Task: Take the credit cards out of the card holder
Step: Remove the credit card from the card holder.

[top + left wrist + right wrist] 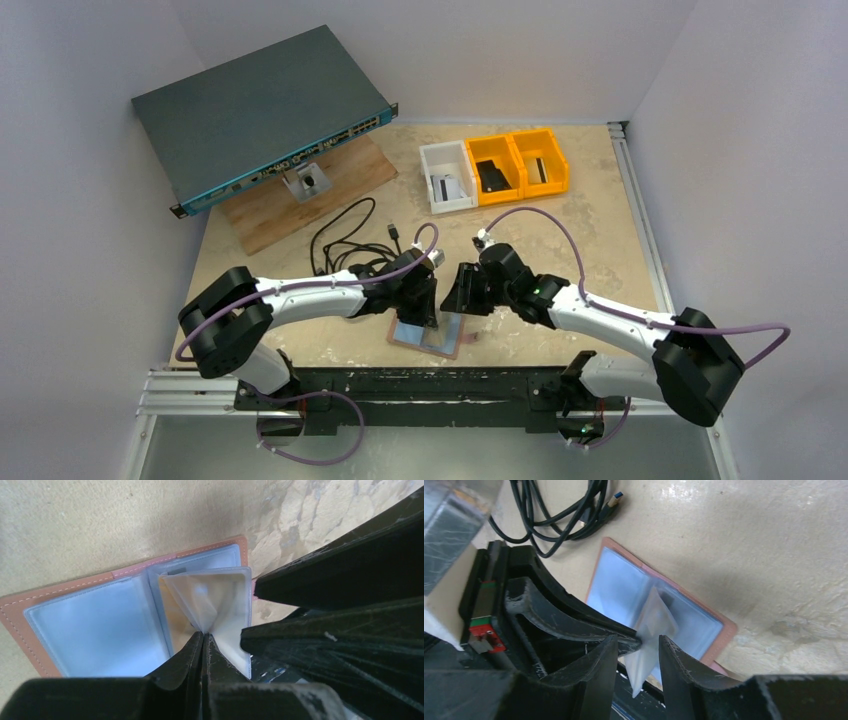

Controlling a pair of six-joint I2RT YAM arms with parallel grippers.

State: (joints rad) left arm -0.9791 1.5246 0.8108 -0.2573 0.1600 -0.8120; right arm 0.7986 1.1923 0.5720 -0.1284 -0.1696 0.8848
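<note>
Pressed together low in frame, my left claw (202, 645) pinches a clear pocket (220, 600) of the card holder (107, 620) lying open at centre; my half-spread right claw (636, 652) should close gently; credit cards visible in the bins at the back.

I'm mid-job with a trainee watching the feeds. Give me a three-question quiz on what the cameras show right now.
1. True or false: the card holder lies open on the table.
2. What is the left gripper pinching?
A) a clear pocket leaf of the card holder
B) the black cable
C) a yellow bin
3. Fill in: the right gripper has its fingers apart, one on each side of the raised ____.

Key
1. True; it lies spread flat, clear pockets up.
2. A; the fingers are shut on the leaf's lower edge and hold it upright.
3. Leaf; the right wrist view shows it standing between the fingers.
</note>
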